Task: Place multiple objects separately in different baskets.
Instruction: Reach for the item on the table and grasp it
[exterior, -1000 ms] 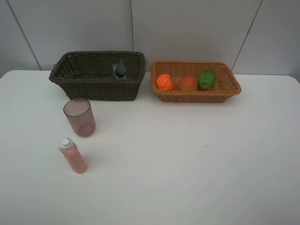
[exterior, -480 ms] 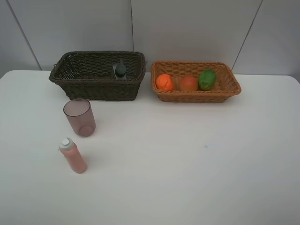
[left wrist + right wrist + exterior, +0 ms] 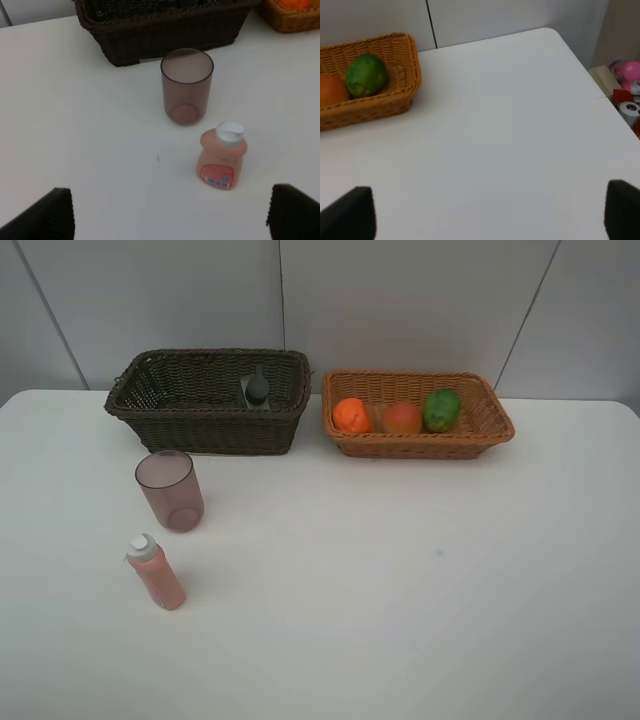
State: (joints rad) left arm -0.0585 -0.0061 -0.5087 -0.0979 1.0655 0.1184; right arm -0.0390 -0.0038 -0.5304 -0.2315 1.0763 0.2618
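Up on the high camera: the dark brown woven wicker basket sits at the back left of the white table, and the dark grey square bottle is inside it, toward its right end. Just beside it, the light orange-tan wicker basket holds 3 fruits in a row: round orange, red-yellow peach, green lime. The translucent mauve cup stands upright in front of the dark basket. The pink bottle with white cap stands nearer the camera, apart from the cup.

Over to the left wrist: the left gripper hangs spread wide and empty, with the cup and pink bottle ahead of it, both untouched.

Right wrist now: the right gripper is released too and grips nothing. It is well apart from the tan basket, where the lime shows.
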